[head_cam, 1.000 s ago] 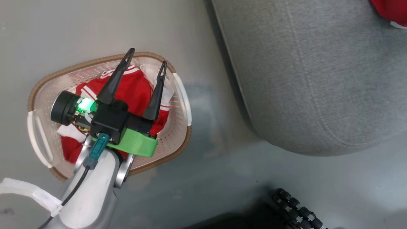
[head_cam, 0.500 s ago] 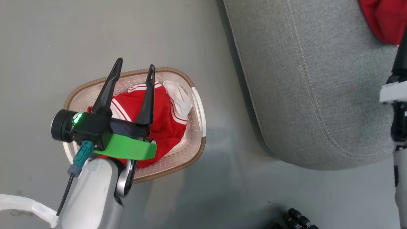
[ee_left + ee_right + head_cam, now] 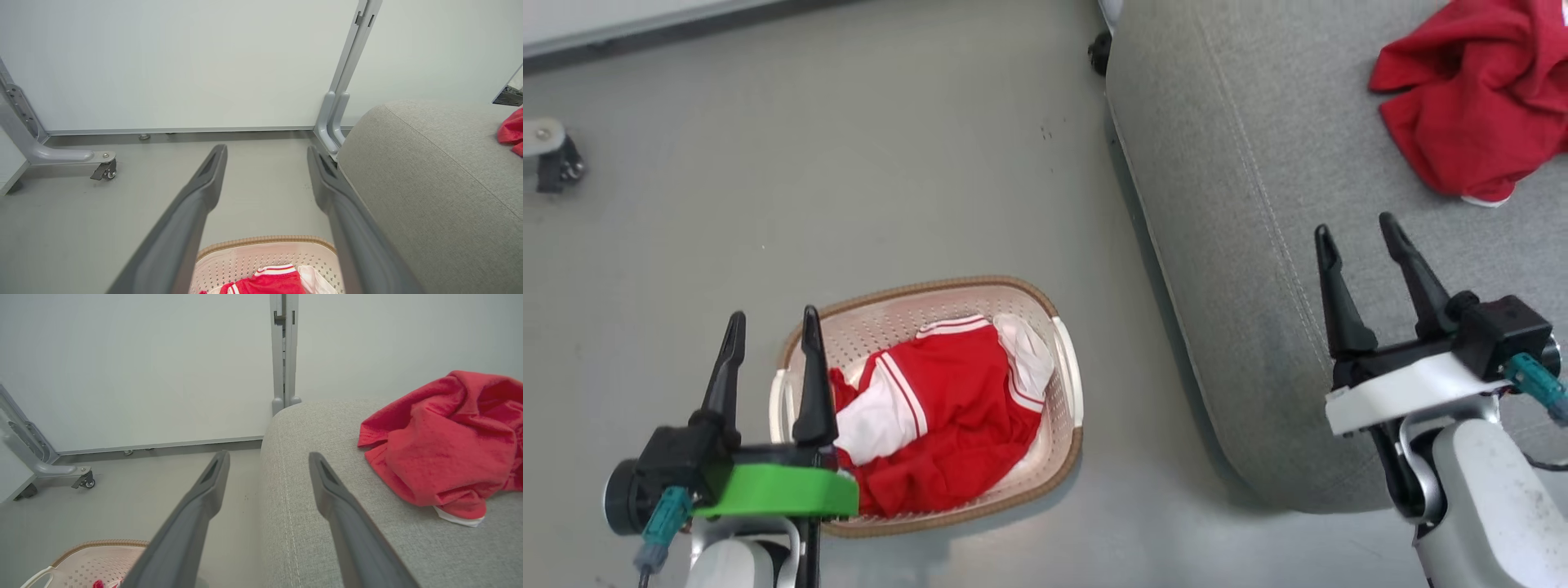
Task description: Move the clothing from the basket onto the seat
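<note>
Grey floor (image 3: 849, 163) | white wall (image 3: 163, 61) behind | basket (image 3: 931, 284) on floor | seat (image 3: 1241, 204) beside

Red-and-white clothing (image 3: 947, 416) lies crumpled inside the cream, brown-rimmed basket (image 3: 947, 283) — near the grey seat (image 3: 1258, 245), not touching.

1. One basket (image 3: 890, 320), at seven o'clock in the head view.
2. One seat (image 3: 1258, 204), at three o'clock.
3. Two red garments: the clothing (image 3: 947, 408) in the basket, and another garment (image 3: 1470, 106) on the seat at two o'clock.
4. Two grippers, with two fingers each: the left gripper (image 3: 773, 312) and the right gripper (image 3: 1353, 222).
</note>
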Controlling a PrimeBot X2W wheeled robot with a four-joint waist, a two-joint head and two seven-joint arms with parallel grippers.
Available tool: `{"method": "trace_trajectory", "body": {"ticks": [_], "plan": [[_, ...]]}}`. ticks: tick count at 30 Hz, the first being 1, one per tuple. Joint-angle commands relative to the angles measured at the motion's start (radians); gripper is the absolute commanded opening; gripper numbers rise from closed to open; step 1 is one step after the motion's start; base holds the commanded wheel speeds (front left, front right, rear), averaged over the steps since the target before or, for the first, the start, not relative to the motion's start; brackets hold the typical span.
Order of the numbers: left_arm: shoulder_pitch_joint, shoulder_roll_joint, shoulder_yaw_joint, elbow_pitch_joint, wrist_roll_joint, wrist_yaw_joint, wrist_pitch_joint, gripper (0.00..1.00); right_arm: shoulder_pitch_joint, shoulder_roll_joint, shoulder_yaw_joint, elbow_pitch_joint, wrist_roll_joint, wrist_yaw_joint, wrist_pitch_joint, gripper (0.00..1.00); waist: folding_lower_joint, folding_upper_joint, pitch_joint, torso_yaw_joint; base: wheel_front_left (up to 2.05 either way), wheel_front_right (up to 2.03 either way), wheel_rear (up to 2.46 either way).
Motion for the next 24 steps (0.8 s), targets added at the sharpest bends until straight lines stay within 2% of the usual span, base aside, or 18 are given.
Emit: {"method": "trace_trajectory", "body": {"ticks": [1, 8, 13, 24], "plan": [[0.040, -0.001, 0.012, -0.012, -0.001, 0.003, 0.000, 1.00, 0.034, 0.002, 0.006, -0.011, -0.008, -0.001, -0.003, 1.00, 0.0000, 0.0000, -0.143, 0.040, 0.00, 0.00, 0.00], [0.162, -0.001, 0.009, -0.073, -0.048, 0.045, 0.000, 1.00, 0.154, 0.030, -0.010, -0.069, -0.047, -0.001, -0.003, 1.00, 0.0000, 0.0000, -0.255, 0.048, 0.00, 0.00, 0.00], [0.235, -0.001, 0.014, -0.113, -0.009, 0.074, 0.000, 1.00, 0.230, 0.023, 0.024, -0.079, -0.062, -0.001, -0.003, 1.00, 0.0000, 0.0000, -0.302, 0.041, 0.00, 0.00, 0.00], [0.280, -0.001, 0.000, -0.109, -0.012, 0.081, 0.000, 1.00, 0.290, 0.025, 0.059, -0.091, -0.063, -0.001, -0.003, 1.00, 0.0000, 0.0000, -0.314, 0.055, 0.00, 0.00, 0.00]]}}
